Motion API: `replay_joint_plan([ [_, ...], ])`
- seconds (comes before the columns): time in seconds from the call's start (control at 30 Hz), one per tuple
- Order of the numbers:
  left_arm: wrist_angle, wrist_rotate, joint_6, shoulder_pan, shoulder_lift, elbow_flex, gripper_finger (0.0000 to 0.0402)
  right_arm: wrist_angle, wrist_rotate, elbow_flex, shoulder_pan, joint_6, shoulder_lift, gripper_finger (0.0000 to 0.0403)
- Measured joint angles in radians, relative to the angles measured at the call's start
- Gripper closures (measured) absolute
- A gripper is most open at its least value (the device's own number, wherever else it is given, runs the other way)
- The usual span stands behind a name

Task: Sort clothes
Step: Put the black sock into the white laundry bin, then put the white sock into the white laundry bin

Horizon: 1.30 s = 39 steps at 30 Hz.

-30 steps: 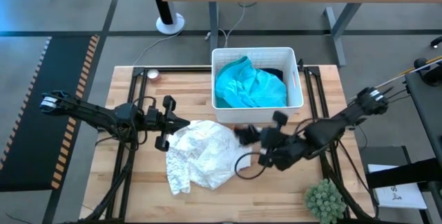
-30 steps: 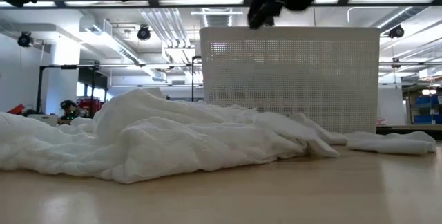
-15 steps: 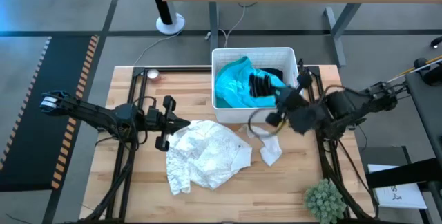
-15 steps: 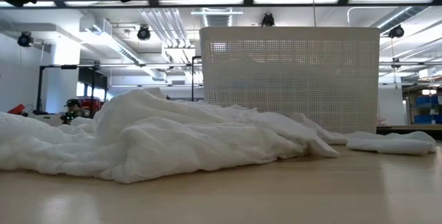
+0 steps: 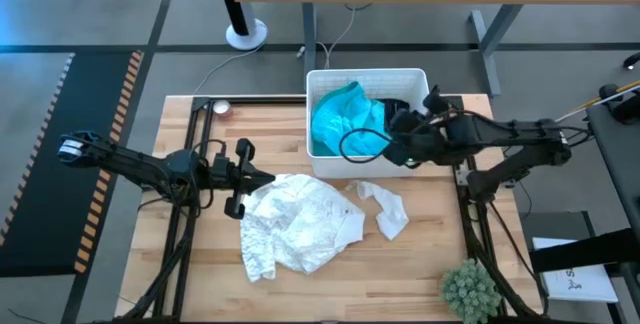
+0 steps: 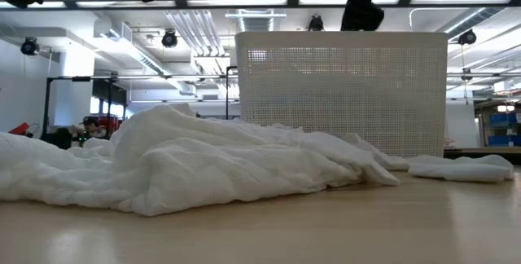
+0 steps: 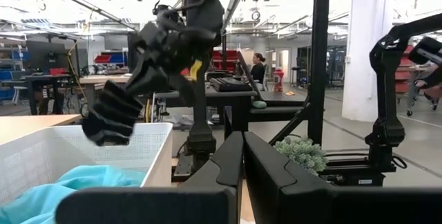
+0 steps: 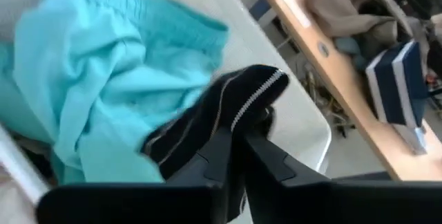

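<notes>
**Striped black garment held over the bin**

The right pincer (image 5: 400, 144) hangs above the white bin (image 5: 430, 144), over the side nearest its own arm, with its fingers clamped on a black garment with white stripes (image 8: 214, 117). The wrist view shows the cloth pinched right at the fingertips and drooping from them, just above the turquoise garment (image 5: 345, 124) that fills most of the bin. A bit of dark fabric lies in the bin's far corner beside the turquoise one.

In front of the bin, on the wooden tabletop (image 5: 200, 274), the white lacy garment (image 5: 295, 224) is spread in a rumpled heap, and a smaller white piece (image 5: 385, 209) lies just beside it, nearer the bin's front wall.

The left pincer (image 5: 262, 177) waits closed and empty at the lacy garment's edge, on the side away from the bin's right corner. A small green plant (image 5: 470, 289) stands at the tabletop's near corner, well apart from the bin.
</notes>
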<state>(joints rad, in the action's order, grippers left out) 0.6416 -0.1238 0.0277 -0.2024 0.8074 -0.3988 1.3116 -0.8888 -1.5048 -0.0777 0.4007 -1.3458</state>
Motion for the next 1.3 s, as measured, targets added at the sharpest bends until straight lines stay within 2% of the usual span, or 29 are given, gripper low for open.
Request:
replay_joint_plan([
  [0.13,0.001,0.000,0.000,0.000,0.000,0.000,0.0402,0.000,-0.008,0.032,0.020,-0.015,-0.030,0.0338],
  [0.37,-0.001,0.000,-0.003,0.000,0.000,0.000,0.0402,-0.004,-0.080,0.036,0.026,0.000,-0.044,0.0215],
  [0.53,-0.004,0.000,-0.006,0.000,0.000,0.000,0.0402,-0.006,-0.041,0.015,0.015,0.000,-0.010,0.0158],
  [0.63,-0.005,0.000,-0.009,0.000,0.000,0.000,0.0402,-0.012,0.060,-0.005,-0.017,0.001,0.018,0.0155],
  [0.73,-0.010,0.000,-0.011,0.000,0.000,0.000,0.0402,-0.017,0.109,-0.011,-0.071,0.024,0.048,0.0169],
  [1.03,-0.014,0.000,-0.020,0.000,0.000,0.000,0.0402,-0.017,0.103,-0.012,-0.318,0.124,0.081,0.0220],
  [1.3,-0.016,-0.016,-0.020,0.000,0.000,0.000,0.0402,-0.020,0.076,0.050,-0.522,0.293,0.019,0.0230],
])
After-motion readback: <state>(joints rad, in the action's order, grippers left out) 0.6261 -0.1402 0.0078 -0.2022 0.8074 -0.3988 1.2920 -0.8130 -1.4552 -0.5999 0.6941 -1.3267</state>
